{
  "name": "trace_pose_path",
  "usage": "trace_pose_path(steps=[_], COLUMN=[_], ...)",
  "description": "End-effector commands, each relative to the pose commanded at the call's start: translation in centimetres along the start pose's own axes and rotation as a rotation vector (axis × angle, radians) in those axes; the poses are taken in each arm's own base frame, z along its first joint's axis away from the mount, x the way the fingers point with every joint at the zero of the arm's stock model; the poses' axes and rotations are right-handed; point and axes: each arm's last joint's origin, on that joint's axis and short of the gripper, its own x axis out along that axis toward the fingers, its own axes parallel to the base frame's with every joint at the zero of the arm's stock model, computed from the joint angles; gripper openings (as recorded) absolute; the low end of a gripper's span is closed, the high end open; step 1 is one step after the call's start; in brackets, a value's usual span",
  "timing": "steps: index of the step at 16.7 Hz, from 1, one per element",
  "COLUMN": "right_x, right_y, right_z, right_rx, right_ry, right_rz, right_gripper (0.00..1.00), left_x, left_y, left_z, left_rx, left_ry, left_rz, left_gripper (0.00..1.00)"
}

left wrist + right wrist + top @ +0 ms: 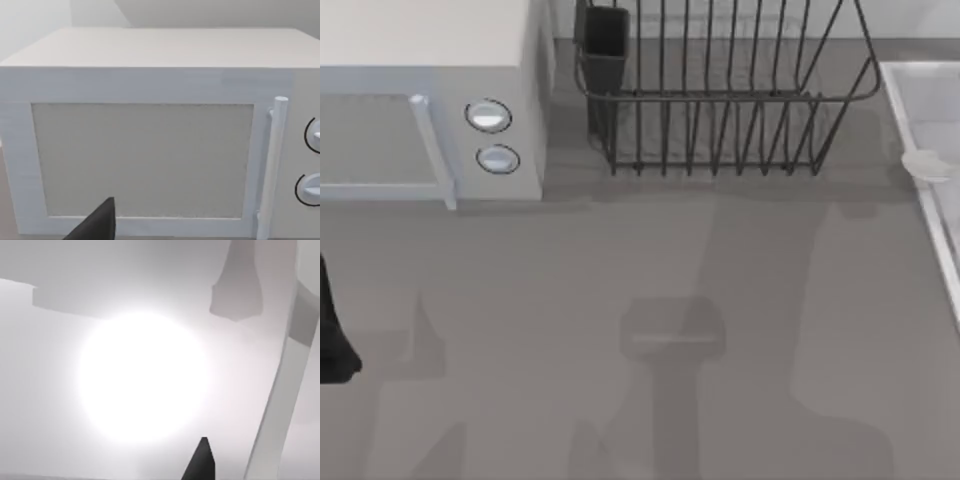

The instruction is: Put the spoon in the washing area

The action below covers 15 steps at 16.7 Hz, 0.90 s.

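Note:
The washing area is the pale sink basin with a raised white rim [930,215], cut off by the right edge of the top view. A small pale oval piece [925,165] lies across that rim; I cannot tell whether it is the spoon. A dark tip of my right gripper [202,462] shows in the right wrist view. It hangs over a pale surface under a strong glare, with a white rim strip [277,410] beside it. My left gripper [332,335] is parked at the table's left edge, facing the microwave [150,150].
The white microwave [440,110] stands at the back left, its handle [432,150] towards the table. A dark wire dish rack [720,100] with a black cup holder [605,40] stands at the back middle. Grey tabletop [650,300] spreads in front, crossed by arm shadows.

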Motion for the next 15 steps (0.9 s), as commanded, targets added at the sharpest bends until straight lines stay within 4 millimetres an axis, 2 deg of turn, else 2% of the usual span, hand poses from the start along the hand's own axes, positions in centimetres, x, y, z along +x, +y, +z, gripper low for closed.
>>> trace_pose_path(steps=[13,15], right_x=[0.0,0.0], right_y=[0.0,0.0], right_z=[0.0,0.0], right_rx=[0.0,0.0], right_ry=[0.0,0.0], right_rz=[0.0,0.0], right_gripper=[0.98,1.0], left_x=[0.0,0.0], left_y=[0.0,0.0], left_z=[0.0,0.0], left_rx=[0.0,0.0], left_ry=[0.0,0.0], left_rz=[0.0,0.0], left_gripper=[1.0,1.0])
